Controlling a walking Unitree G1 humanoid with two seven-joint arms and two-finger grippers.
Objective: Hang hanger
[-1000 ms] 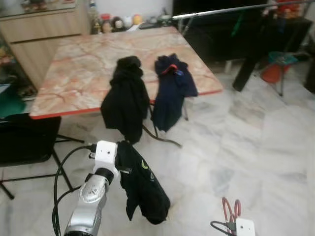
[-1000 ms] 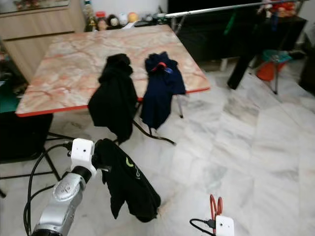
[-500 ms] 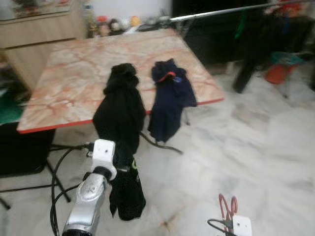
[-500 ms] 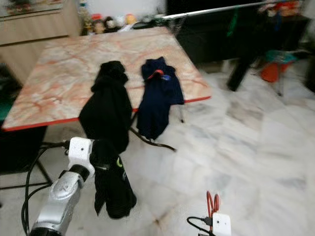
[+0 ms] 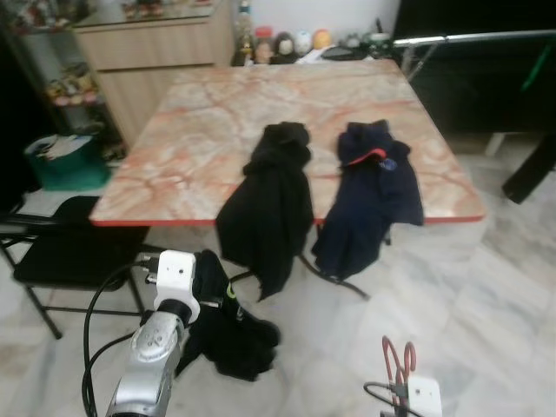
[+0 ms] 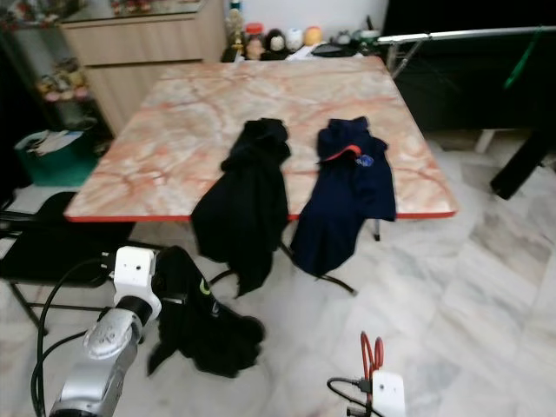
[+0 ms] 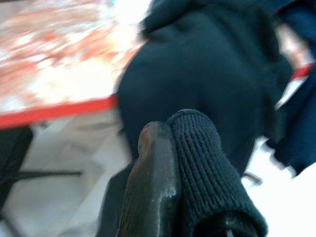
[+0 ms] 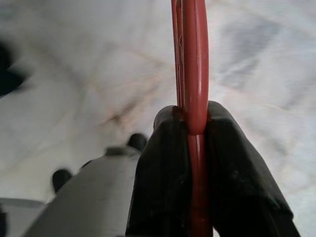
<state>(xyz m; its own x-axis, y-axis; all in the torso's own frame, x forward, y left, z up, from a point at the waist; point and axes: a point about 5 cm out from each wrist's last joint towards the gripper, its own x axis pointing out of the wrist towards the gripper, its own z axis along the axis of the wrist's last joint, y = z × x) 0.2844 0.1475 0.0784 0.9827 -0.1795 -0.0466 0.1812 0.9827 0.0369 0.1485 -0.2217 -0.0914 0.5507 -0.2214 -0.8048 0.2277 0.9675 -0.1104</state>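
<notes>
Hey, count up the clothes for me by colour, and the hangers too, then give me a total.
Black garments: 2, one draped over the table edge, one held by the left gripper
Navy garments: 1, on the table
Red hangers: 1, clamped in the right gripper
Total: 4

Left silver arm raised forward at lower left, its claw clamped on a black knitted garment. Right claw low at lower right, black fingers pinched tight on a red plastic hanger.
</notes>
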